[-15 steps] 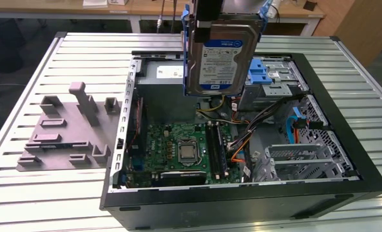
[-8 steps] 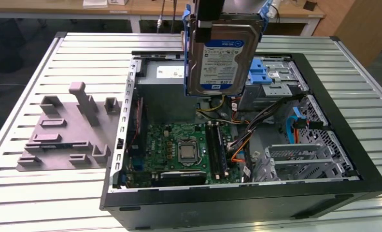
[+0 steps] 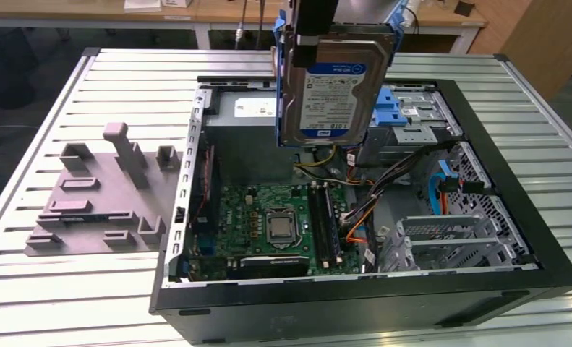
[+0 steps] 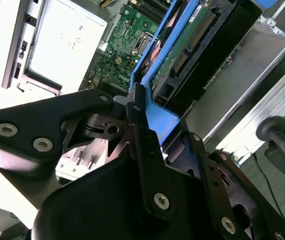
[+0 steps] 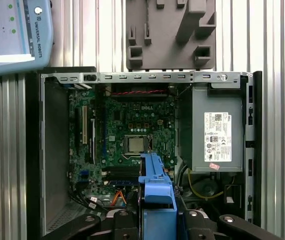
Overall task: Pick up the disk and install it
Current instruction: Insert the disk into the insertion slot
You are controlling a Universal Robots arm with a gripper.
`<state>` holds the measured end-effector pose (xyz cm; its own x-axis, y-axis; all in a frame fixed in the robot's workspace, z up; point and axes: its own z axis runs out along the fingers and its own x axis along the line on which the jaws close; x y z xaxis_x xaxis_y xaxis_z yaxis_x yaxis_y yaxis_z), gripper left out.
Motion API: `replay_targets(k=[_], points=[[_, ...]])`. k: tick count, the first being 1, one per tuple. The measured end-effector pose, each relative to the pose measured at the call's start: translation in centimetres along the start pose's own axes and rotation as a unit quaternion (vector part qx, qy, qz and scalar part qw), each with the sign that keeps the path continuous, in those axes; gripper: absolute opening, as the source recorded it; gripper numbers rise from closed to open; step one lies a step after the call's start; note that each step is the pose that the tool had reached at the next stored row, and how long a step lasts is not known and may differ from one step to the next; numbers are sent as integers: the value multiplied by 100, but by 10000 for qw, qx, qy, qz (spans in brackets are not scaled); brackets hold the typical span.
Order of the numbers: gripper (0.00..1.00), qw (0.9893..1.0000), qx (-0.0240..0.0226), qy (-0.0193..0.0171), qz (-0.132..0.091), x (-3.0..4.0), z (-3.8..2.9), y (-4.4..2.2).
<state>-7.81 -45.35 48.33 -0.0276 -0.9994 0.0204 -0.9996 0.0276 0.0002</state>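
The tool (image 5: 157,220) is closed tight on the disk (image 3: 334,87) — picking up is done. The disk hangs over the open computer case (image 3: 363,303) — not put in yet.

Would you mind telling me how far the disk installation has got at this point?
Done: the pick-up. The silver rectangular hard drive in its blue plastic carrier is in the air, clamped upright in the end effector. In hand: it hangs above the interior of the open black computer case. Left: the install itself; the drive is not yet seated anywhere in the case.
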Motion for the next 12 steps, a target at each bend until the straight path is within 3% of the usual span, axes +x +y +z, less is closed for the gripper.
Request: replay_targets(k=[12], points=[[36,10000,0,-9,1,148,16,-3]])
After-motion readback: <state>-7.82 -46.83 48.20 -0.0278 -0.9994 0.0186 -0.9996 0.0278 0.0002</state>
